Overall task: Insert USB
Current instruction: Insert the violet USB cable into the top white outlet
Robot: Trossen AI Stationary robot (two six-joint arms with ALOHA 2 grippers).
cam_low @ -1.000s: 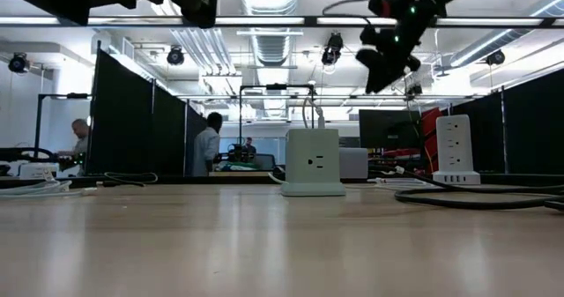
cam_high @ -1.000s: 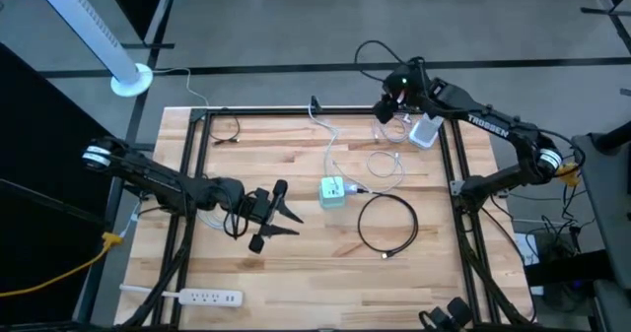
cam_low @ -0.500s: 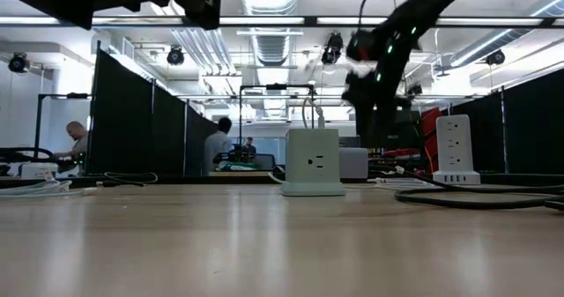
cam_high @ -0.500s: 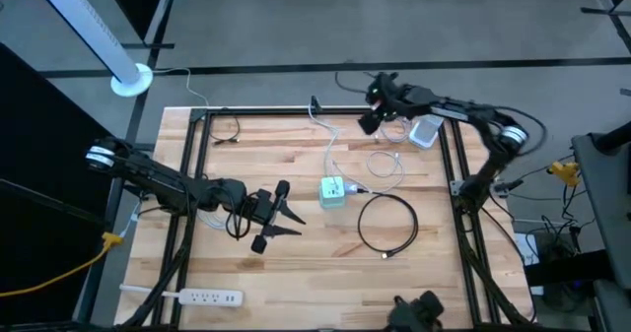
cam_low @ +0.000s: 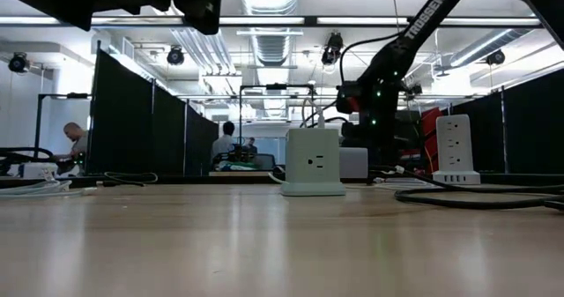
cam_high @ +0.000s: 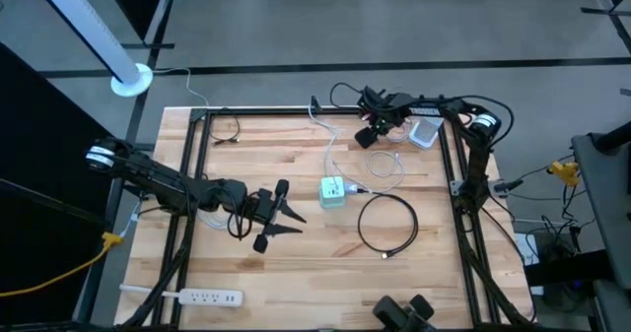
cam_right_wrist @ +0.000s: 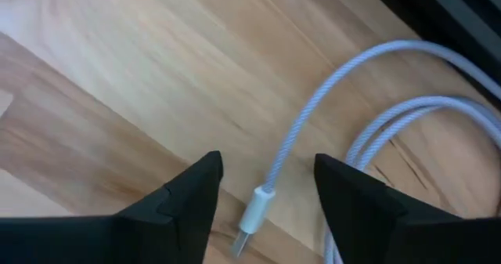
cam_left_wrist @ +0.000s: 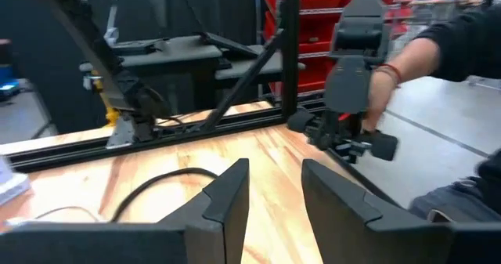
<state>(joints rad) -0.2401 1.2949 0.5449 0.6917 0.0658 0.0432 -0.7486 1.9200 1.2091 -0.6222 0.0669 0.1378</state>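
A white USB cable point(cam_high: 385, 164) lies coiled on the wooden table near its far right corner. Its plug end point(cam_right_wrist: 254, 215) rests flat on the wood. My right gripper point(cam_high: 368, 133) points down over that end, open, with one finger on each side of the plug point(cam_right_wrist: 266, 197) and no visible touch. A mint-green power cube point(cam_high: 333, 191) stands at the table's middle, also seen in the low view point(cam_low: 311, 162). My left gripper point(cam_high: 284, 212) hovers level to the left of the cube, open and empty point(cam_left_wrist: 274, 193).
A white charging tower point(cam_high: 426, 132) stands at the far right, just beside my right arm. A black cable loop point(cam_high: 386, 224) lies to the right of the cube. A white power strip point(cam_high: 195, 297) lies at the near left. A person's hand point(cam_left_wrist: 387, 68) shows beyond the table's edge.
My right gripper has come down from high above the far right corner. It has tipped over until it points down, and it now stands low over the white cable's plug end. The left arm has kept still.
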